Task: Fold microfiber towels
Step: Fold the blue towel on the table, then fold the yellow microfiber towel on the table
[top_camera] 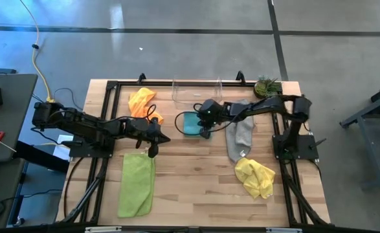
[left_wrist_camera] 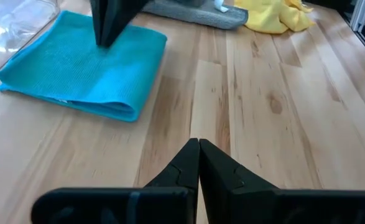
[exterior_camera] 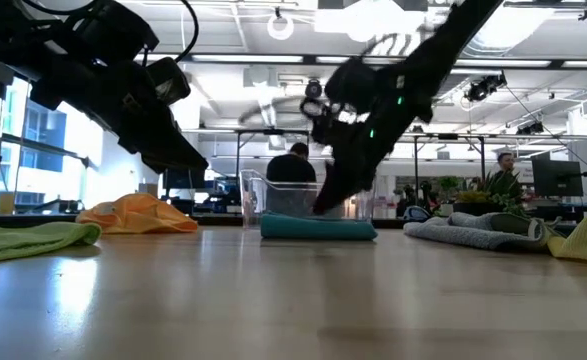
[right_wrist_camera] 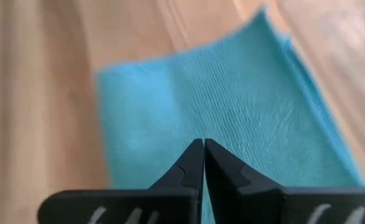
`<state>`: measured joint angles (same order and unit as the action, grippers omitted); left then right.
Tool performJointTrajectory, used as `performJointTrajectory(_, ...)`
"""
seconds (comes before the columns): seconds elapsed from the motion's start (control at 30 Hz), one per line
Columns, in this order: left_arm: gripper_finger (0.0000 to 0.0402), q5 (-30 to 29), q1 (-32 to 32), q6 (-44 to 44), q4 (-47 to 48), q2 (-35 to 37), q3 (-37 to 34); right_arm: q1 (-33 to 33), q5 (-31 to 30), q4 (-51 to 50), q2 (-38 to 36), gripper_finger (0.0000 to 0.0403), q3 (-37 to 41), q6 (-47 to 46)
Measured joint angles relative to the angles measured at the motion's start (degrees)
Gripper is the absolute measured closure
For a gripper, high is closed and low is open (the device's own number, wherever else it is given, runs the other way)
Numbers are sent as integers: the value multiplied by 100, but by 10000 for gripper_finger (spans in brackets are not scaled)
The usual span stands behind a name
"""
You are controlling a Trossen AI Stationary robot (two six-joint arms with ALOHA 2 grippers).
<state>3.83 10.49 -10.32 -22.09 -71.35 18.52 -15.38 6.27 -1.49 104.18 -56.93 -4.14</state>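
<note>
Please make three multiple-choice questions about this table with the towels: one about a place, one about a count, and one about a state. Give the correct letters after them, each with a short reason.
1. Where is the teal towel?
A. Beside the clear bin, under the right gripper
B. On the lime green towel
C. Inside the bin

2. How many towels lie on the table?
A. Three
B. Five
C. Seven

3. How is the left gripper?
A. Open wide
B. Shut on the orange towel
C. Shut, holding nothing

Answers:
1 A: it lies folded just in front of the bin, the right gripper above it.
2 B: orange, teal, grey, yellow and lime green.
3 C: its fingertips meet over bare wood.
</note>
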Motion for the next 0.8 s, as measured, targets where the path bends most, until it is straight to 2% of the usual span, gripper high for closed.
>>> performJointTrajectory(0.07,402,1,-5,-1,-2,0,0,172,-80,-218,-372,396,-2,-2)
performJointTrajectory(0.23,401,3,-93,7,-89,-2,0,917,-809,-756,-1273,397,336,-374)
performJointTrajectory(0.37,401,69,-294,41,-279,-2,0,1734,-1248,-684,-1770,402,1103,-1293)
performJointTrajectory(0.5,401,66,-536,42,-410,-2,0,2694,-1753,-877,-2353,402,1749,-2661)
performJointTrajectory(0.63,401,65,-795,43,-447,-2,0,3713,-2194,-2044,-2835,402,1717,-4117)
performJointTrajectory(0.8,401,60,-1068,43,-492,-2,0,4790,-2341,-3870,-2895,401,1123,-5594)
